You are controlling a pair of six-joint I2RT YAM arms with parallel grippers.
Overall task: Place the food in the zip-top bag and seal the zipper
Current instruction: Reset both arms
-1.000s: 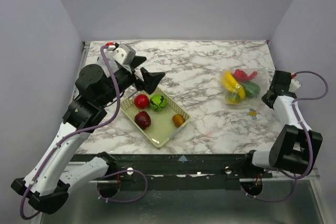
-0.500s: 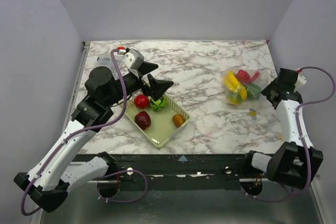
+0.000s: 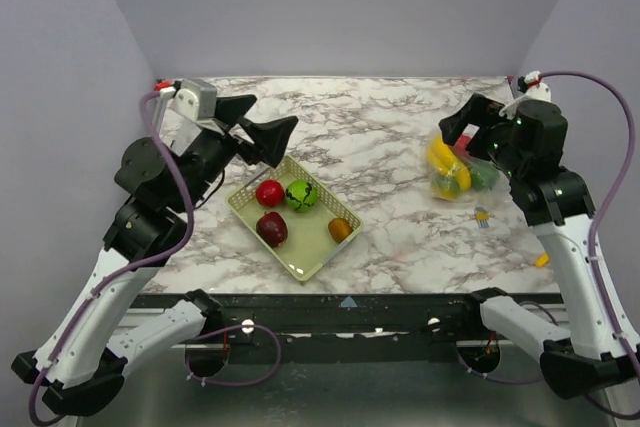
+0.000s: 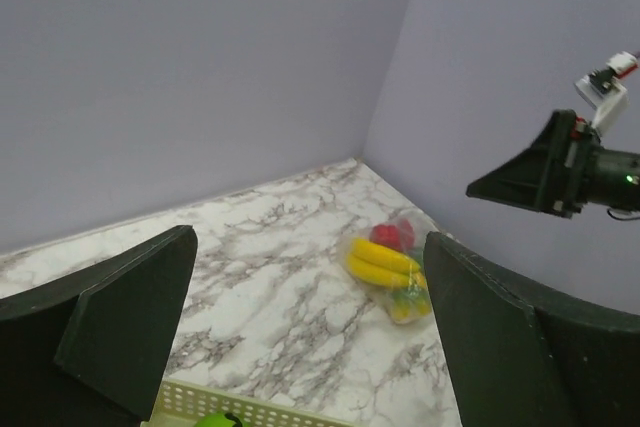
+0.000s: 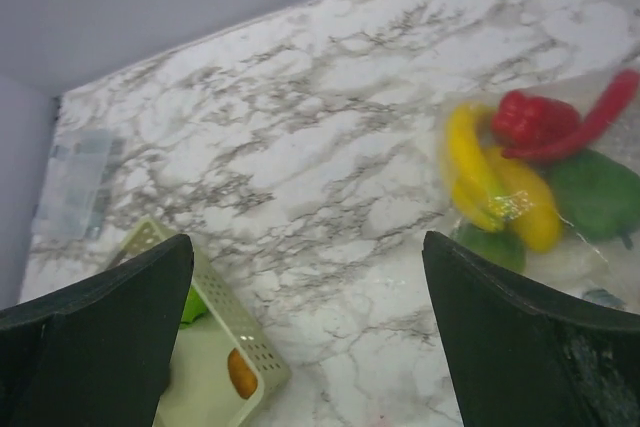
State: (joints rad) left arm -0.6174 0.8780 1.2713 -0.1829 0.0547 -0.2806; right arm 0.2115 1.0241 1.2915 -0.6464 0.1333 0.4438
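The zip-top bag (image 3: 459,169) lies at the right of the marble table, holding yellow bananas (image 5: 485,182), a red pepper (image 5: 535,119), a red chili and a green pepper (image 5: 598,192). Its zipper is too faint to make out. More food sits in the pale mesh basket (image 3: 312,260): a red fruit (image 3: 268,193), a green one (image 3: 301,194), a dark red one (image 3: 272,229) and an orange one (image 3: 341,230). My left gripper (image 3: 274,113) hangs open high over the basket's far corner. High above the table by the bag, my right gripper (image 3: 457,141) is open and empty.
A clear flat compartment box (image 5: 78,182) lies at the far left edge of the table. A small object (image 3: 482,215) rests near the bag, and a small orange piece (image 3: 541,260) lies by the right front edge. Grey walls close in three sides.
My right gripper has opened, and its arm has risen from the table right of the bag to above it. The left arm has lifted and pulled back to the left.
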